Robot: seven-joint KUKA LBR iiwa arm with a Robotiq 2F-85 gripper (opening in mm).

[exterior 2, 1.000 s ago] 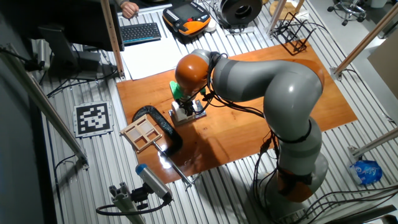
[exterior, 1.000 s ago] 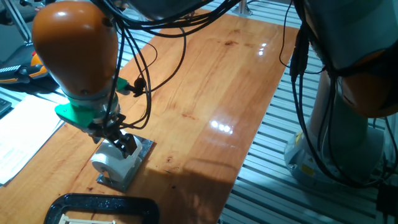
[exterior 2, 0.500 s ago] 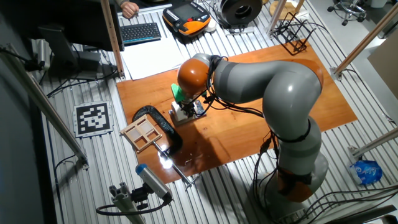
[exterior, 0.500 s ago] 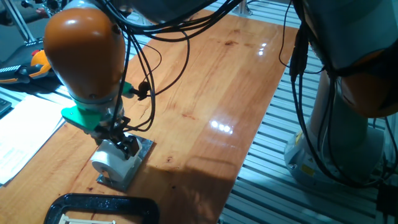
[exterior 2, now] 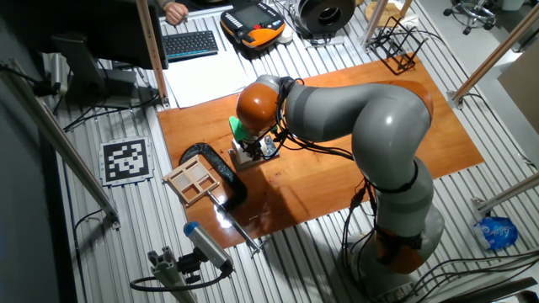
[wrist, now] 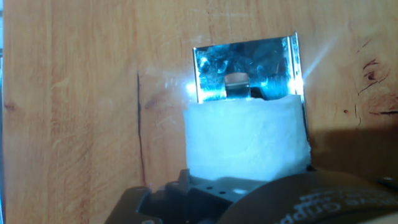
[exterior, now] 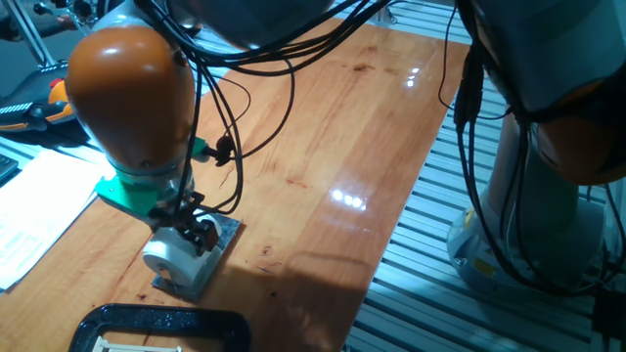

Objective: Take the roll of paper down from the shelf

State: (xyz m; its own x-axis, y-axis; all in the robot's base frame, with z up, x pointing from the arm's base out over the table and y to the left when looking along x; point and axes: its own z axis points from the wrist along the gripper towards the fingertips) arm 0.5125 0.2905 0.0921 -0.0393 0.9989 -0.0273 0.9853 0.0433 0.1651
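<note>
The roll of paper [exterior: 168, 258] is white and lies on its side on the shelf [exterior: 225, 235], a small shiny metal plate on the wooden board. My gripper [exterior: 198, 231] is down over the roll's far end, with its black fingers against the roll. In the other fixed view the gripper [exterior 2: 253, 151] hides most of the roll [exterior 2: 244, 156]. In the hand view the roll [wrist: 246, 142] fills the middle, just in front of the gripper's housing [wrist: 267, 199]. The bare shelf [wrist: 242, 62] shines beyond it. The frames do not show how the jaws stand.
A black clamp frame [exterior: 156, 323] lies just in front of the shelf, next to a wooden tray [exterior 2: 192, 178]. White paper sheets [exterior: 29, 210] lie left of the board. A keyboard [exterior 2: 192, 42], an orange pendant [exterior 2: 253, 23] and a wire basket [exterior 2: 396, 38] stand at the back.
The arm has come down a little and shifted slightly, bringing the fingers lower around the roll. The roll and the shelf have not moved.
</note>
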